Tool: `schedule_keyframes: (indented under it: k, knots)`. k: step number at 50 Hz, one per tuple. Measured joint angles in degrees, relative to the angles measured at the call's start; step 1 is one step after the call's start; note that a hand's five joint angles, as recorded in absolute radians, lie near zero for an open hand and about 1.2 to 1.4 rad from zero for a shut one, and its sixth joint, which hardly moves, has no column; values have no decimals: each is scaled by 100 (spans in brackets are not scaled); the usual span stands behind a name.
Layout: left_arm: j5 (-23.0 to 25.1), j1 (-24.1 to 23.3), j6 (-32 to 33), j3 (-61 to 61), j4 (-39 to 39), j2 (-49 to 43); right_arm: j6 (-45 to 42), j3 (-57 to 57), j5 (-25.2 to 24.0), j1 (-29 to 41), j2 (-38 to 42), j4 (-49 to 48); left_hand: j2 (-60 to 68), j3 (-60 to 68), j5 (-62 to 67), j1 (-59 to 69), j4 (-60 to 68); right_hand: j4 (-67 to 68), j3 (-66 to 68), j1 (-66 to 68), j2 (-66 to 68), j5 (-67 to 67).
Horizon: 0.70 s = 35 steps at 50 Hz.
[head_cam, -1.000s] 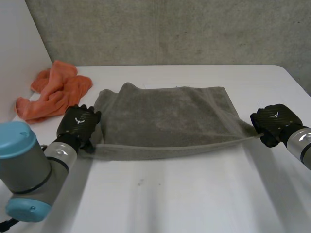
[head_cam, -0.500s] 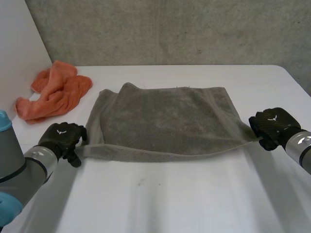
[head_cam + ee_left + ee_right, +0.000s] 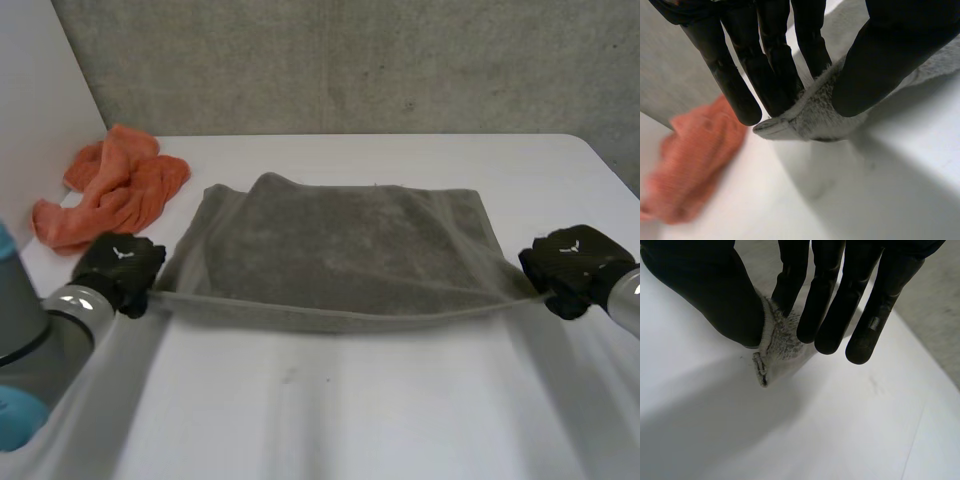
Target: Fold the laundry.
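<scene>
Ok so the grey towel [image 3: 340, 240] is lying spread across the middle of the white table [image 3: 400, 400], and we've got its near edge raised a little and stretched tight between both hands: left hand [image 3: 115, 270] on the near left corner, right hand [image 3: 572, 268] on the near right one. For the fold we'd say lift both corners together and hold the tension even so the edge doesn't sag. Then carry it over to the far edge and match corners, especially far left, where the towel looks a bit humped. Also steer clear of the orange cloth [image 3: 110, 190] lying near our left hand. From the head view we can't really judge the grips, since the hands are just black lumps. The wrist views sort that out. On the left the thumb [image 3: 880, 65] squeezes the corner against the fingers [image 3: 775, 75], hem poking out past them. On the right the corner is nipped between thumb and one finger while the rest hang straight, holding nothing.
</scene>
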Motion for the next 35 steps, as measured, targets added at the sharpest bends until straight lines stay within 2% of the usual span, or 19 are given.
schedule_keyframes:
  k: [4, 7, 8, 14, 18, 26, 30, 32, 35]
  knots:
    - [-10, 17, 723, -349, -604, 984, -1044, -75, 15, -248, -365, 1441, 6, 2, 0, 0, 0, 0, 0, 0, 0, 0]
    - [-12, 25, 1018, -479, -912, 1303, -1505, -39, 31, -372, -512, 1985, 8, 5, 0, 0, 0, 0, 0, 0, 0, 0]
    - [-14, 31, 1350, -628, -1322, 1584, -2035, 49, 40, -555, -682, 2539, 15, 8, 0, 0, 0, 0, 0, 0, 0, 0]
    - [17, 9, 2055, -922, -2294, 1939, -3033, 281, -27, -1047, -1018, 3325, 21, 22, 0, 0, 1, 0, 0, 0, 0, 0]
    - [27, -5, 2158, -865, -2266, 1828, -3049, 275, -68, -1152, -1009, 3234, 25, 22, 0, 0, 1, 0, 0, 0, 0, 0]
    - [-12, -253, 2076, -2, -879, 637, -1893, -381, 70, -816, -156, 2005, 26, 23, 0, 0, 2, 0, 0, 0, 0, 0]
    - [-110, -487, 2001, 666, -243, -205, -1274, -971, 492, -214, 421, 1300, 26, 24, 0, 0, 3, 0, 0, 4, 0, 0]
    - [-361, -683, 1967, 1357, 123, -945, -1027, -1485, 965, 245, 901, 765, 26, 24, 0, 0, 4, 0, 0, 4, 0, 0]
    - [-587, -793, 1957, 1867, 285, -1446, -952, -1764, 1205, 445, 1162, 494, 27, 25, 0, 0, 6, 0, 0, 4, 0, 0]
